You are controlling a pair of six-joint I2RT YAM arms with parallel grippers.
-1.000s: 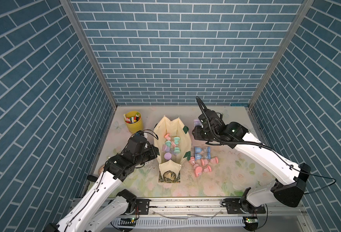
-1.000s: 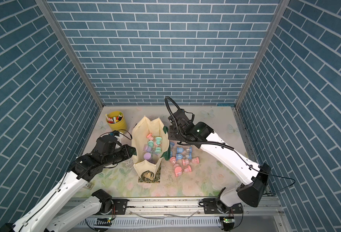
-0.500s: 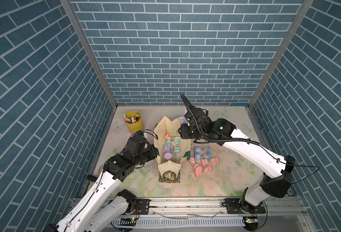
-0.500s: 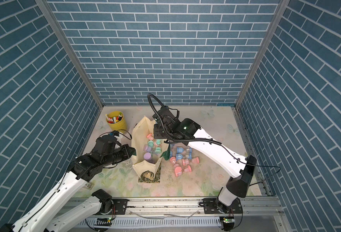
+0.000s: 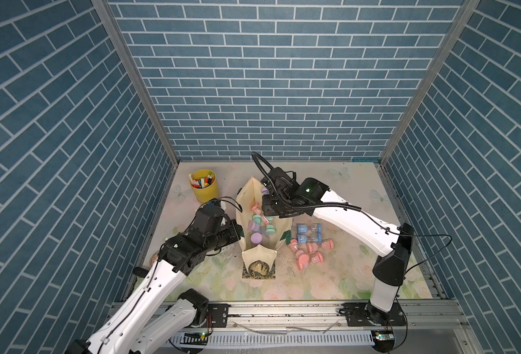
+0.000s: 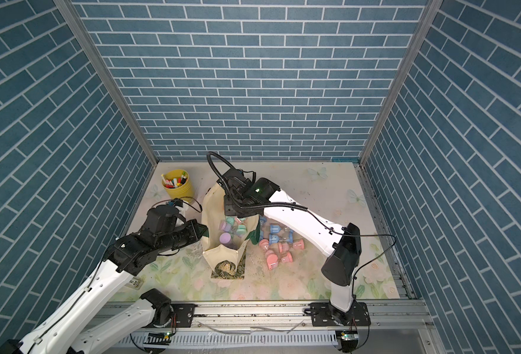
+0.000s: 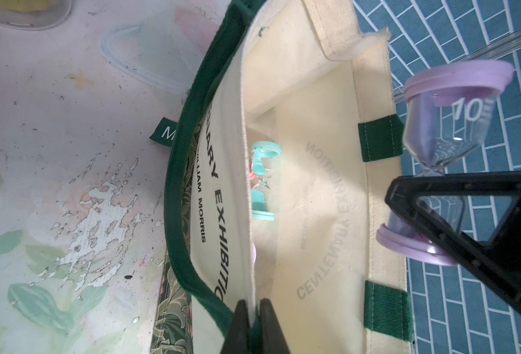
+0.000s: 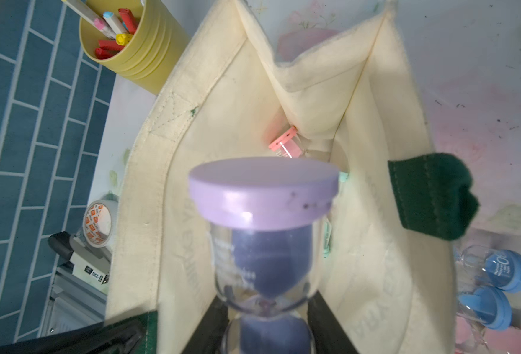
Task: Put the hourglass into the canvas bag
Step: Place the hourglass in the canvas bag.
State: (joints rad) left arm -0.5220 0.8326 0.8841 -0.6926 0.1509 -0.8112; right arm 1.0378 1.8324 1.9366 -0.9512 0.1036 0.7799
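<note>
Above the canvas bag a lilac hourglass is clamped (at its waist) by the right gripper; the bag's rim is pinched by the left gripper.

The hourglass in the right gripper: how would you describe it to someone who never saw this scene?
Find the open cream canvas bag on the table. Over its far end, the right gripper holds a purple hourglass by its narrow waist. All other hourglasses lie in the bag or on the table; only this one hangs in the air.
</note>
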